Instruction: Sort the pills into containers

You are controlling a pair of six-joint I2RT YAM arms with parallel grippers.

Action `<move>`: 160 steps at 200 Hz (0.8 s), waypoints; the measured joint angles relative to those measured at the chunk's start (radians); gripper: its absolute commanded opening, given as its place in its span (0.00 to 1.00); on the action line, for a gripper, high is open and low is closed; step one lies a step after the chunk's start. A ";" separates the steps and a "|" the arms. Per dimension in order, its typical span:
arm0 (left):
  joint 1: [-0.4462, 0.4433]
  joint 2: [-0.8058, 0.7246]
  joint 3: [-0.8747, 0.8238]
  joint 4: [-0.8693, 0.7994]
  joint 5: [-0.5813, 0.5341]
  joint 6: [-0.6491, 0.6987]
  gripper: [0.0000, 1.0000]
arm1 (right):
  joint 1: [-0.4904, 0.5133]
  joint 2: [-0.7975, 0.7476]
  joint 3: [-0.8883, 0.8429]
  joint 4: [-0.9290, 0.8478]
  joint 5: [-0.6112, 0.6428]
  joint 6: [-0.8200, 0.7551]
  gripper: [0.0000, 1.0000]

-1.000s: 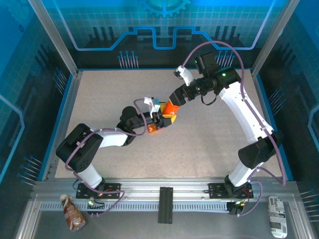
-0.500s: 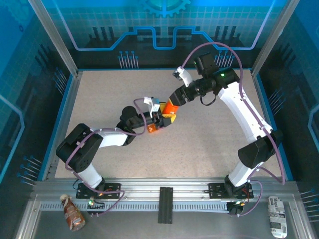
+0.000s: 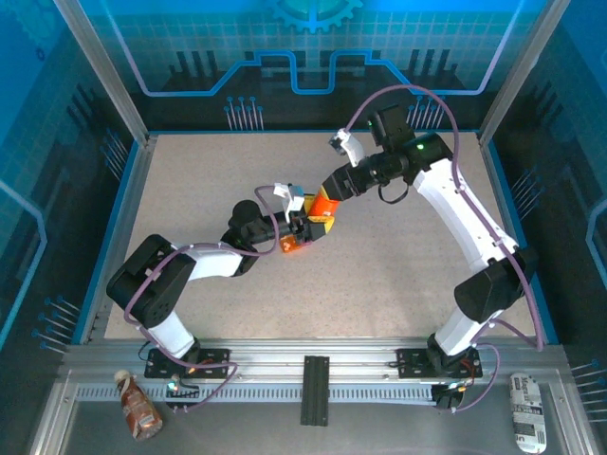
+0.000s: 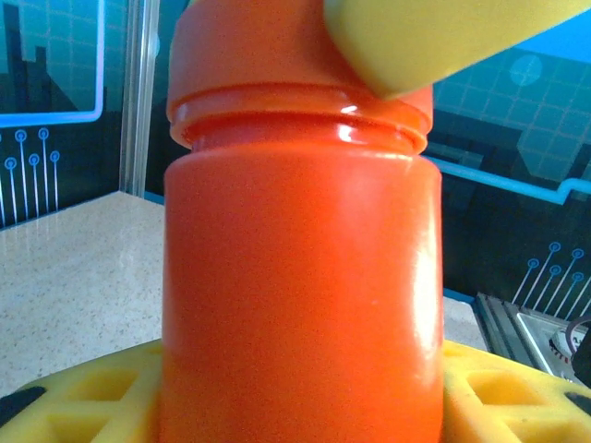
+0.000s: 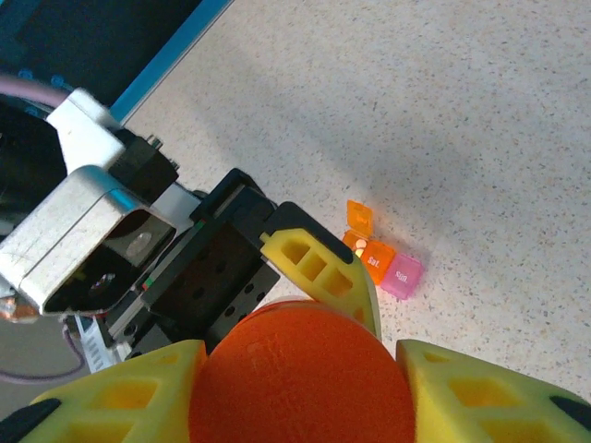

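Observation:
An orange bottle (image 3: 324,206) is held upright above the table's middle, and my left gripper (image 3: 308,226) is shut on its body (image 4: 295,277), with yellow fingers (image 4: 83,397) on both sides. From above, my right gripper (image 5: 300,388) is shut on the bottle's round orange cap (image 5: 300,369). One of its fingers (image 4: 434,37) crosses the cap in the left wrist view. The containers (image 5: 379,257) lie flat on the table just beyond the bottle: orange compartments with a pink end section (image 5: 403,274). One lid (image 5: 359,218) is flipped open, with small pale pills (image 5: 356,245) inside. The containers (image 3: 291,245) lie by the left gripper.
The speckled beige table (image 3: 398,265) is ringed by a blue rim and glass walls. The left arm's camera housing (image 5: 83,240) sits close beside the bottle. A small bottle (image 3: 138,406) and a packet (image 3: 526,412) lie outside on the front rail.
My right gripper's fingers have closed in onto the bottle's cap, and the right arm has shifted slightly. The left gripper and the bottle have stayed in place.

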 measured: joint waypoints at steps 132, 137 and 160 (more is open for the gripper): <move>-0.048 0.001 -0.006 -0.122 -0.323 0.191 0.00 | 0.066 -0.075 -0.253 0.364 0.271 0.471 0.68; -0.051 0.001 -0.005 -0.107 -0.324 0.191 0.00 | 0.064 -0.074 -0.253 0.362 0.259 0.469 0.71; -0.058 0.000 0.002 -0.040 -0.322 0.185 0.00 | 0.046 -0.073 -0.253 0.345 0.187 0.460 0.81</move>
